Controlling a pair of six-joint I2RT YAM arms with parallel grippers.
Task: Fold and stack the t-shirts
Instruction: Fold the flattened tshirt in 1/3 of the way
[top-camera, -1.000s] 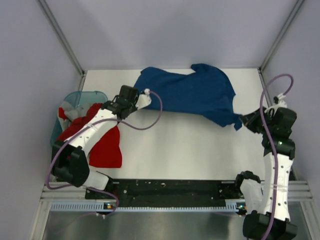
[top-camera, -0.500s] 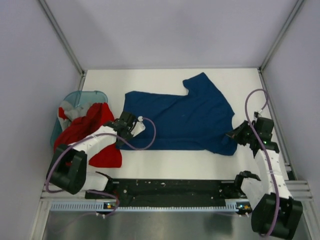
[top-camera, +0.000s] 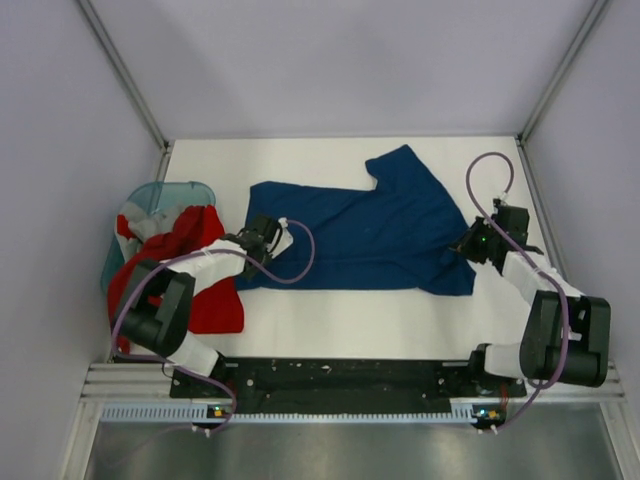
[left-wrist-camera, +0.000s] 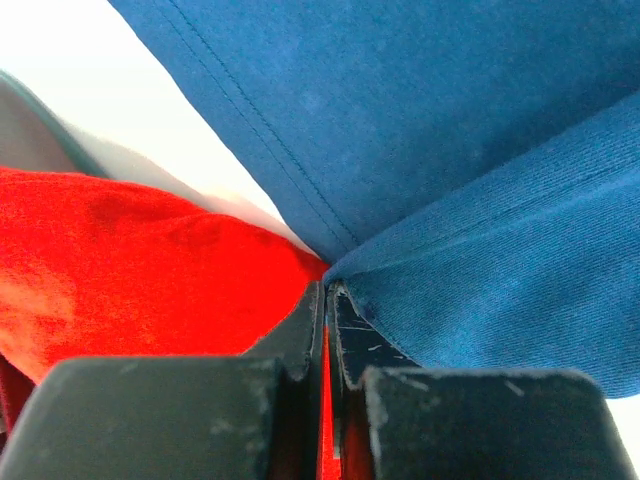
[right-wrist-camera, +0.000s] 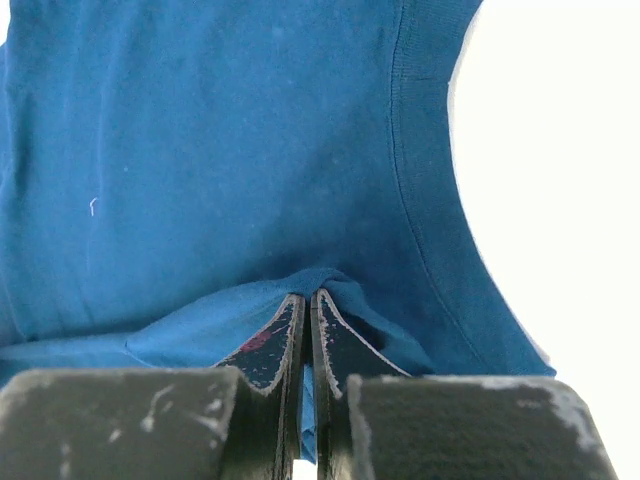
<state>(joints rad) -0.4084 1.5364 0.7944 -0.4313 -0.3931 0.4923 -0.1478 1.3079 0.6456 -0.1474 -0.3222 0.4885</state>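
The two arm bases sit at the near edge of the worktop (top-camera: 350, 315), and both arms reach out low over it. Nearest on the left lies the red t-shirt (top-camera: 215, 300), bunched, its lower part on the worktop and its upper part draped over the rim of the teal basket (top-camera: 160, 193) at the left edge. A grey-white t-shirt (top-camera: 132, 218) shows in the basket beside the red cloth.

Just beyond the red t-shirt, the left gripper (top-camera: 262, 240) is at the left edge of the navy-blue t-shirt (top-camera: 370, 235). In the left wrist view its fingers are pressed almost together, pinching a hemmed corner of the navy-blue t-shirt (left-wrist-camera: 450, 150) at the left gripper (left-wrist-camera: 325, 292) tips, with the red t-shirt (left-wrist-camera: 130, 260) right below them.

On the other side, the right gripper (top-camera: 472, 243) is at the shirt's right edge. Its wrist view shows the right gripper (right-wrist-camera: 306, 298) closed on a small raised fold of the navy-blue t-shirt (right-wrist-camera: 220, 150), close to a curved ribbed hem.

The navy-blue t-shirt is spread mostly flat across the middle of the worktop between the two grippers, one part reaching up toward the far side. No print can be made out on it.
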